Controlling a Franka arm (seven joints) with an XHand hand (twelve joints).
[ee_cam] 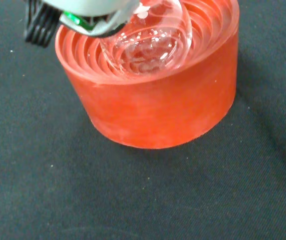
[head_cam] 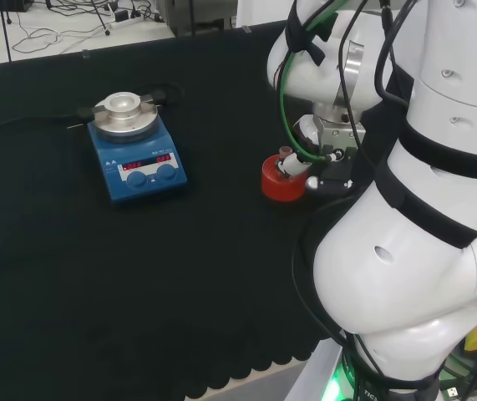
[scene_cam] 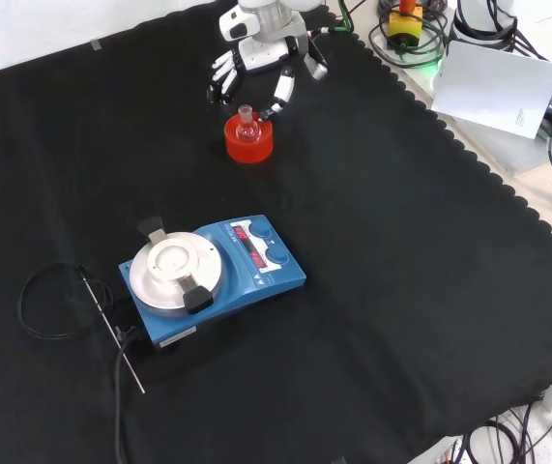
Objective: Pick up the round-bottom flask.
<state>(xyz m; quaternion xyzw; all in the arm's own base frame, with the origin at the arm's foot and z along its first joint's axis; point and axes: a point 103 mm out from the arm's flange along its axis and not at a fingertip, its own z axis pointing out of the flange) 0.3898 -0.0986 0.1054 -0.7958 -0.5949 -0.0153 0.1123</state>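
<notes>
Front view: the hand (scene_cam: 261, 60) hangs at the far edge of the black cloth (scene_cam: 401, 242), its fingers (scene_cam: 222, 79) spread and only slightly bent, gripping nothing, with the thumb (scene_cam: 282, 94) reaching down toward the flask (scene_cam: 246, 124) just below. Whether any fingertip touches the glass cannot be told. The flask sits bulb-down in a red ribbed stand (scene_cam: 247, 141), its long axis upright and its short neck pointing straight up. In the wrist view the bulb (ee_cam: 150, 42) is clear, round glass nested in the stand's stepped rings (ee_cam: 158, 90), and a blurred white part of the hand (ee_cam: 82, 10) shows close to it. In the head view the neck (head_cam: 286, 154) looks brownish above the red stand (head_cam: 281, 182), which stands just left of the arm's white links (head_cam: 422, 209). Well apart from the stand, nearer in the front view and to its left, a blue hotplate stirrer (scene_cam: 213, 275) with a round silver top lies on the cloth, a thin metal probe (scene_cam: 111, 329) and black cable (scene_cam: 48, 309) beside it. Its red display is too small to make out.
</notes>
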